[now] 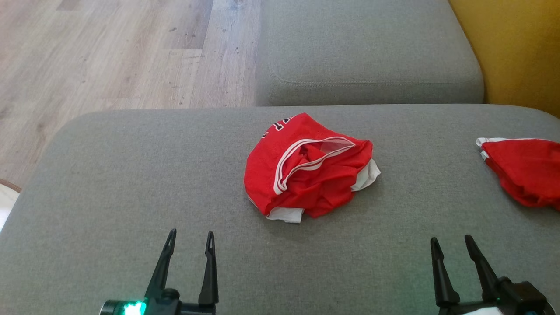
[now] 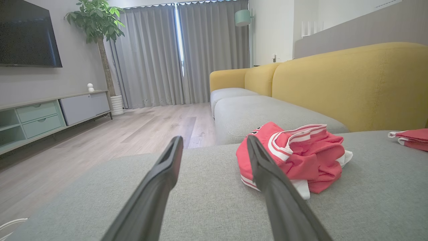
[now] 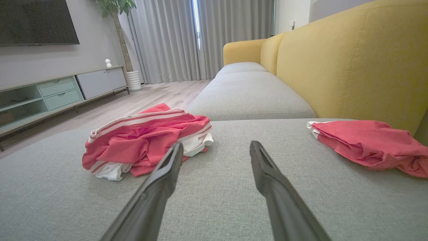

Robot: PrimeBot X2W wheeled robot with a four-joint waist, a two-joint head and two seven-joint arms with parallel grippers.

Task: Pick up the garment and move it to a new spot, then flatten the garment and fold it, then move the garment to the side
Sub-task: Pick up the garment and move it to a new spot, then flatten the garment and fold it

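A crumpled red garment (image 1: 306, 168) with white trim lies in a heap at the middle of the grey sofa cushion (image 1: 131, 175). In the left wrist view the garment (image 2: 301, 157) sits just beyond and right of my fingers; in the right wrist view the garment (image 3: 143, 140) lies ahead to the left. My left gripper (image 1: 191, 240) hovers open near the cushion's front edge, left of the heap, with nothing between its fingers. My right gripper (image 1: 451, 246) is open too, at the front right, also empty.
A second red garment (image 1: 525, 170) lies at the cushion's right edge, near the yellow backrest (image 3: 351, 67). Another grey seat cushion (image 1: 367, 52) continues beyond. Wooden floor (image 1: 109, 52) lies to the left, with a TV cabinet (image 2: 50, 113) across the room.
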